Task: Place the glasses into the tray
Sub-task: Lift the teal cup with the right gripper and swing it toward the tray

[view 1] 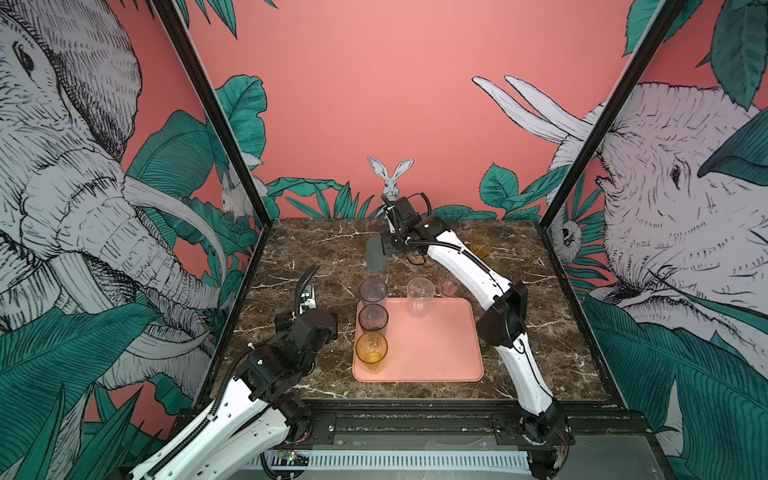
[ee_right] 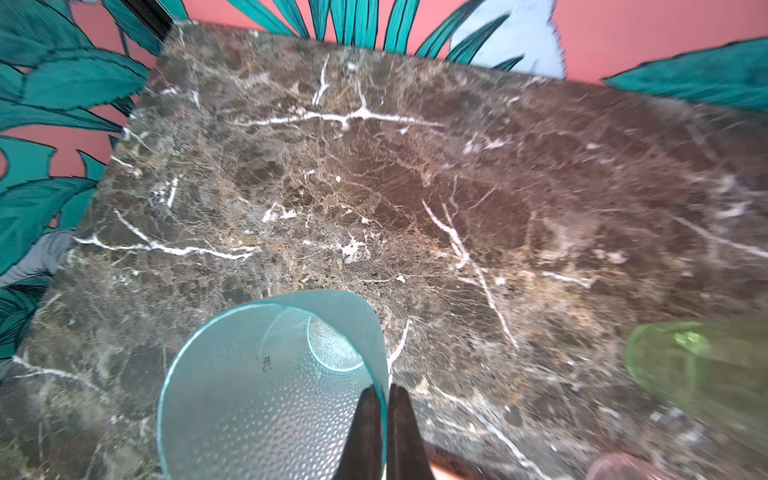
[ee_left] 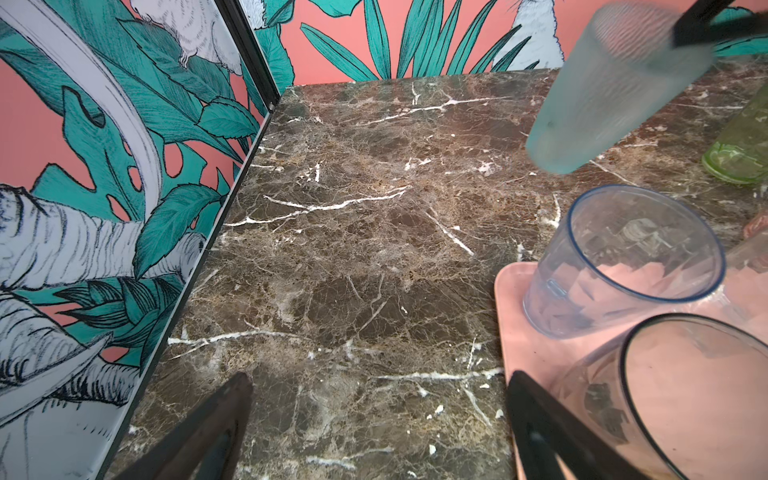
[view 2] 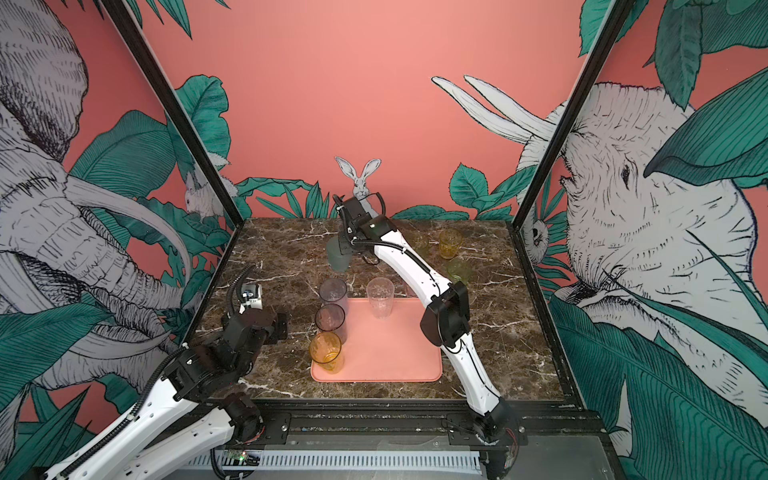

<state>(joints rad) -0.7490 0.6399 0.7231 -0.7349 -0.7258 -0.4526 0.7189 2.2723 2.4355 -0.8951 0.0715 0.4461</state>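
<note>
Brown marble table (view 1: 540, 332) carries the salmon-pink tray (view 1: 436, 357) at middle-front. On the tray's left side 3 glasses stand upright in a row, front to back: amber glass (view 1: 371, 349), smoky grey glass (view 1: 373, 318), bluish glass (view 1: 373, 293); a clear glass (view 1: 420, 297) stands at the far edge. Pink glass (view 1: 447, 284) is on the table just behind the tray. Right gripper (ee_right: 384, 399) pinches the rim wall of the teal-grey glass (view 1: 376, 257), one finger inside & one outside, glass tilted in the air behind the tray. Left gripper (ee_left: 378, 415), jaws wide apart w/ nothing between, hovers over the table left of the tray.
</note>
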